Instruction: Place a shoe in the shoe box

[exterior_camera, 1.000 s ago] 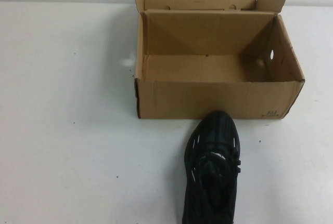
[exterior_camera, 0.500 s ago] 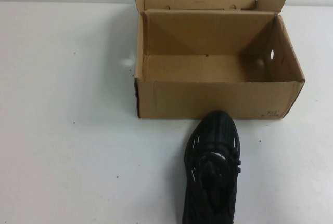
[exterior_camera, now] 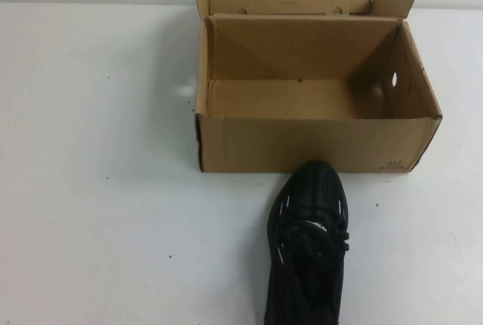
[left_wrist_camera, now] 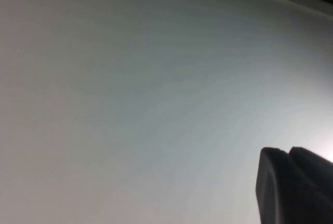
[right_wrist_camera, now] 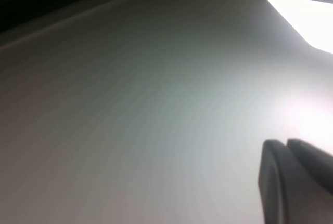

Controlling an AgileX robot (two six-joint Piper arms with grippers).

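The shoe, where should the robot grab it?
Probably from above, pinching the shoe across its sides near the laces: it lies flat, toe at the shoe box. The left gripper and right gripper show only in their wrist views, away from it.

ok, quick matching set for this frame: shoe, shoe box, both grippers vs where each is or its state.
Things:
1. shoe
2. shoe box
3. left gripper
4. right gripper

Places or states:
A. open-topped, nothing inside
B. on the table, toe at the box's near wall
C. seen only in the right wrist view
D. seen only in the left wrist view

Pairs: 1-B, 2-A, 3-D, 4-C
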